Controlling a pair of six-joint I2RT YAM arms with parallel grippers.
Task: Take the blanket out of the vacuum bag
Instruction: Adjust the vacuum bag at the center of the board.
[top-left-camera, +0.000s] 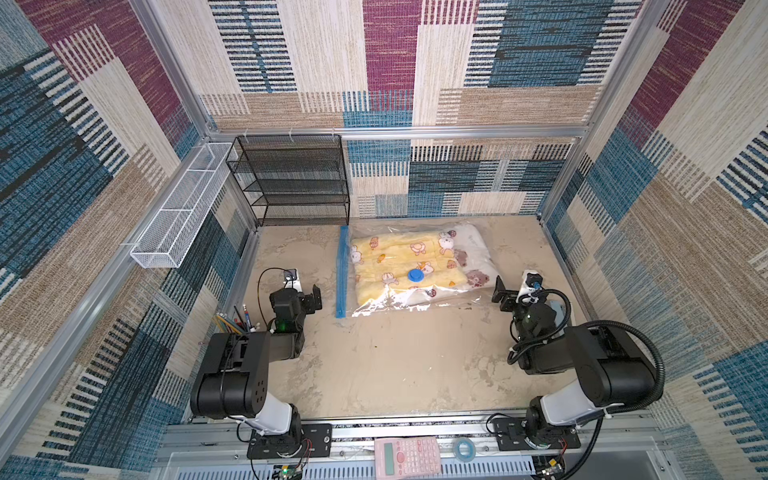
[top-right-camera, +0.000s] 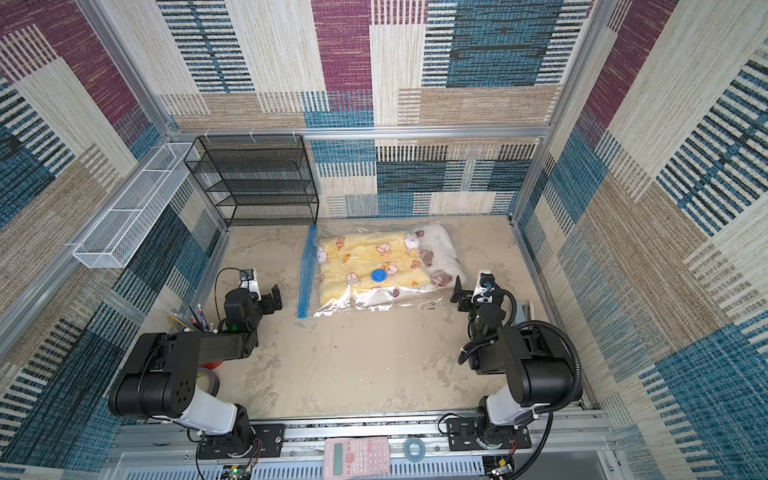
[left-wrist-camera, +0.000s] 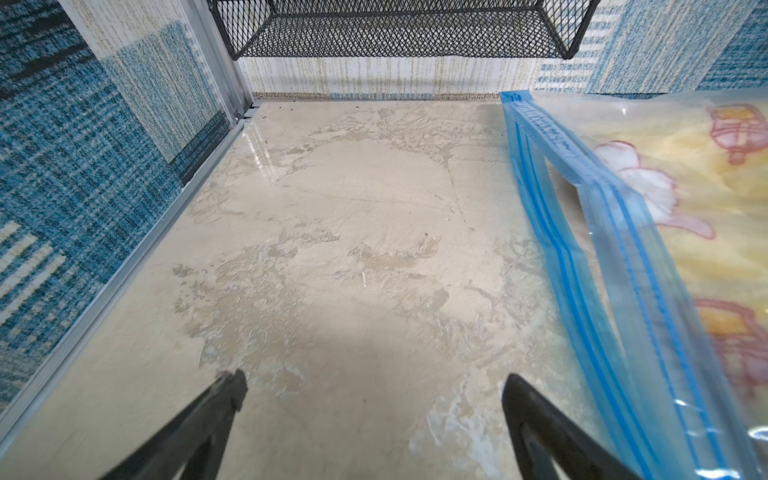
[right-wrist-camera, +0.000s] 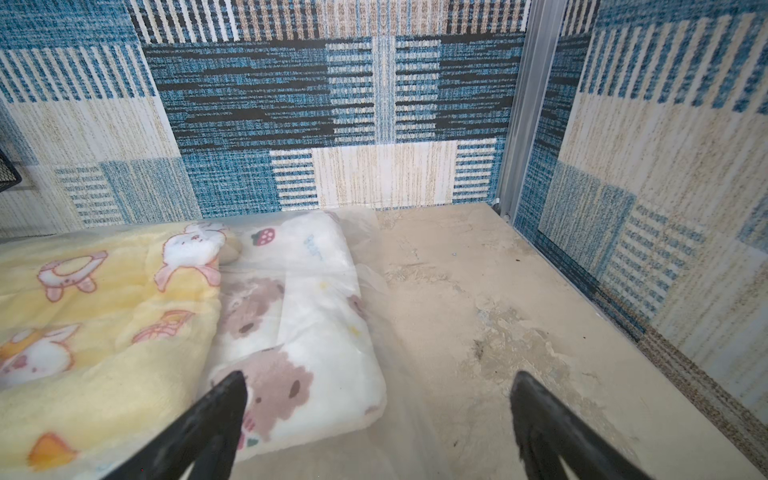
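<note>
Pink plastic nearest me: a calculator (top-left-camera: 407, 456) on the front rail, with a roll of tape (top-left-camera: 464, 449) beside it. Past them, both arms sit low over the mottled beige table (top-left-camera: 395, 365). The left gripper (left-wrist-camera: 374, 384) and the right gripper (right-wrist-camera: 380, 380) have their jaws spread wide, holding nothing. Between them the vacuum bag (top-left-camera: 419, 305) lies flat toward the back wall. Its blue zip strip (top-left-camera: 343, 274) faces the left gripper, a blue valve cap (top-left-camera: 415, 275) sits on top, and the yellow cartoon blanket (top-left-camera: 395, 253) is inside. Behind stands a black mesh shelf (top-left-camera: 291, 183).
</note>
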